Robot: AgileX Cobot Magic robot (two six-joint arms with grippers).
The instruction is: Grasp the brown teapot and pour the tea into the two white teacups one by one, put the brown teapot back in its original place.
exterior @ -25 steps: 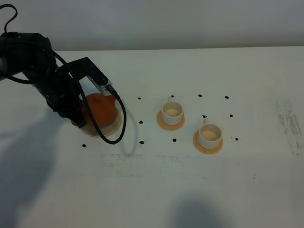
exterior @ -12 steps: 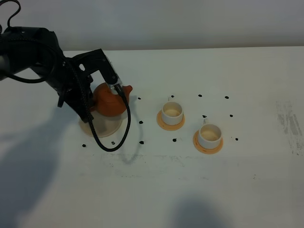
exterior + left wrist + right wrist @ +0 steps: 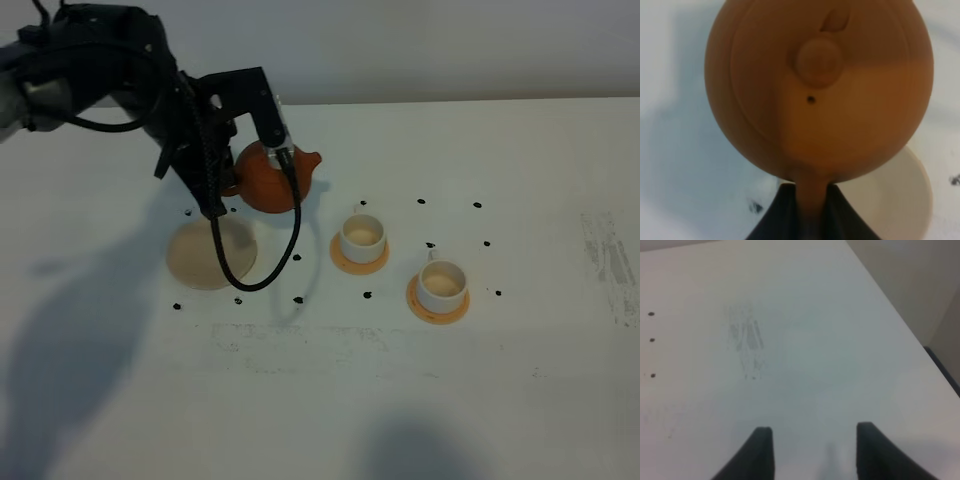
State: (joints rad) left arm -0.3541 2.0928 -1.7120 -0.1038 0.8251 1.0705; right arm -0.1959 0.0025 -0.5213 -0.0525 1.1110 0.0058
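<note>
Now your teapot (image 3: pixel 272 180) hangs in the air just past the disc (image 3: pixel 205 258), spout toward the nearer cup (image 3: pixel 362 236). Your left gripper (image 3: pixel 809 212) clamps its handle; your right gripper (image 3: pixel 815 450) stands parted, empty.

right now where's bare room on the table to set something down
The front strip of the table, nearer the camera than the disc and two cups, is bare. So is the far right, around the scuff marks. Crowded: the middle by the cups, and the left under the lifted teapot.
</note>
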